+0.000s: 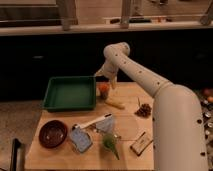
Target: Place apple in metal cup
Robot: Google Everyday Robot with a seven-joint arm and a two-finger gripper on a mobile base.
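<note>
The apple (103, 89) is small, round and orange-red. It sits at the far middle of the wooden table (127, 157), just right of the green tray (70, 93). My gripper (108, 81) hangs right over the apple, at its upper right, at the end of the white arm that reaches in from the right. It is very close to the apple or touching it; I cannot tell which. A small dark patch shows just under the apple; I cannot tell whether it is the metal cup. No metal cup shows anywhere else.
A pale yellow elongated piece (115, 104) lies just right of the apple. A dark-red bowl (52, 134), a blue-grey item (80, 140), a white utensil (93, 122), a green leafy item (110, 143), a small box (141, 143) and a brown cluster (145, 109) lie on the table.
</note>
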